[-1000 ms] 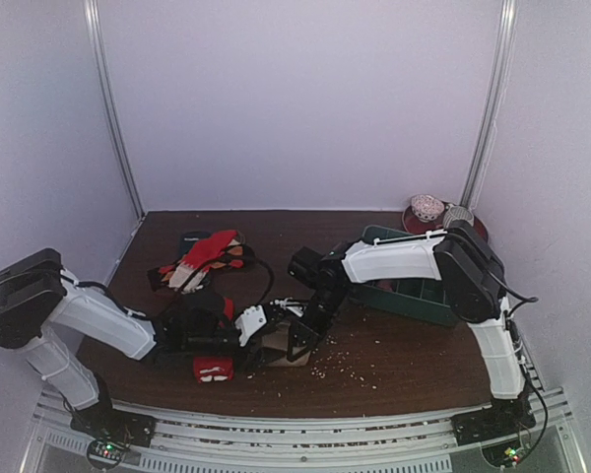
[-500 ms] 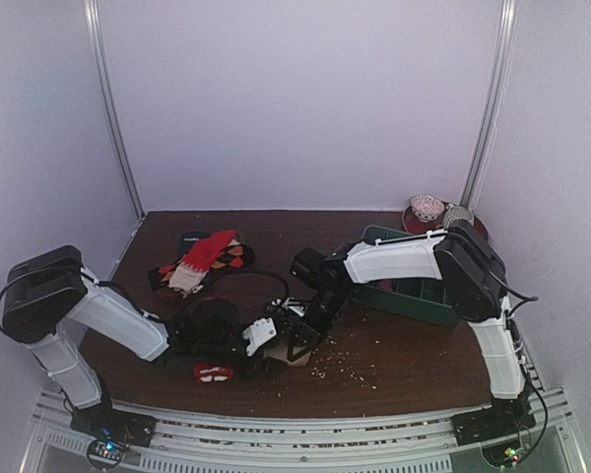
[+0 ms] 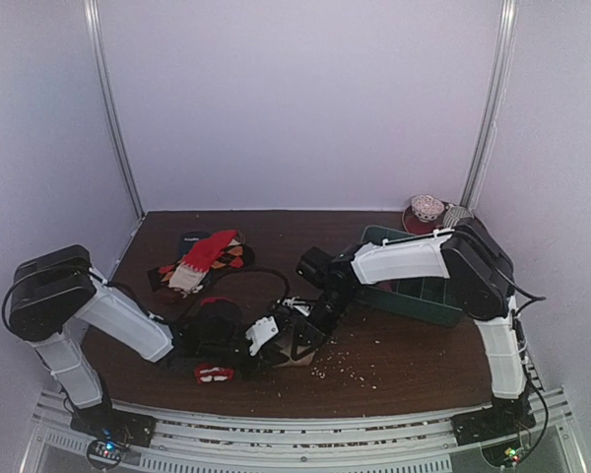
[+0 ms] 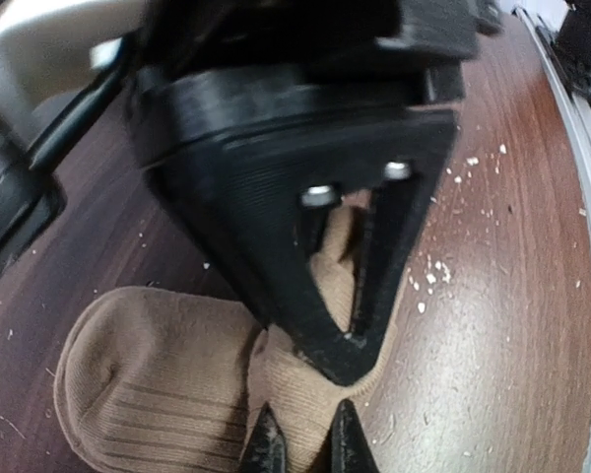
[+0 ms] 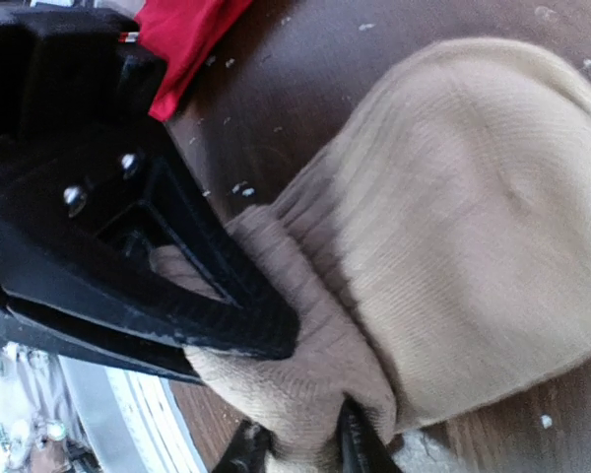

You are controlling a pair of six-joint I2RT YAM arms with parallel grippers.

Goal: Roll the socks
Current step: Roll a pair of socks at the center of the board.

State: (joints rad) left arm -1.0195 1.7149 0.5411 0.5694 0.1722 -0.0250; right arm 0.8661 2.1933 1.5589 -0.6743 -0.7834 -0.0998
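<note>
**Where is the sock?**
The tan sock lies flat on the table, in the middle near the front edge, with its rounded toe off to one side. The red sock sits near it, on my left.

**And your claws?**
My left claw is pinched together on a fold of the tan knit. My right claw meets it head-on, with its fingers closed on a ridge of the same fabric right beside mine.

**How will it handle?**
I'd judge it light, soft and floppy. The knit bunches wherever I pinch it, so it won't hold a shape by itself. A thin bite could also slip free. It would be better to take a full fold through both layers and press the roll against the table so it winds tight.
</note>
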